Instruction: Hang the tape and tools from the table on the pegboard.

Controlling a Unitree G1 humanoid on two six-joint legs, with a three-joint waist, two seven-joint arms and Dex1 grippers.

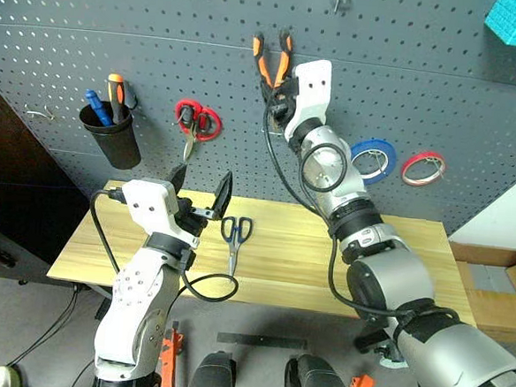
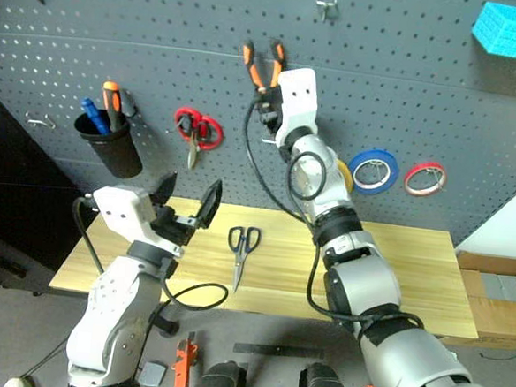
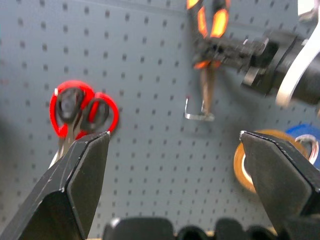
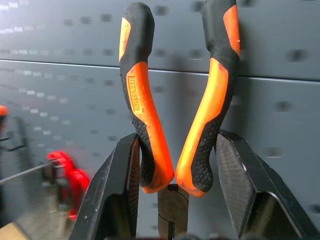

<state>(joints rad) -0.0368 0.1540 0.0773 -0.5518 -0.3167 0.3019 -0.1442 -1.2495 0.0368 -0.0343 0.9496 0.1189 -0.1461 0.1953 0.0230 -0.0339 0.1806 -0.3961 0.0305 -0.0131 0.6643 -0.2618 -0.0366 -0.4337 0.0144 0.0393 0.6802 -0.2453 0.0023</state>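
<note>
Currently: pliers [image 1: 272,60], orange-and-black, gripped in right claw [image 4: 172,192], handles up, raised against pegboard [image 1: 161,54] above surface [image 1: 386,264]. Left claw [image 1: 200,194] spread wide, nothing between fingers, hovering over left part of surface. Dark-handled scissors [image 1: 235,236] flat on surface, just right of left claw. Yellow tape [image 3: 245,165] on pegboard, partly hidden behind right arm, beside blue roll [image 1: 373,159]. Red-handled scissors [image 1: 195,123] hung on pegboard, above left claw.

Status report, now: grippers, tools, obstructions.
Right gripper shut on pliers, raised at pegboard. Left gripper open, empty. Dark-handled scissors on table. Nothing blocking.
</note>
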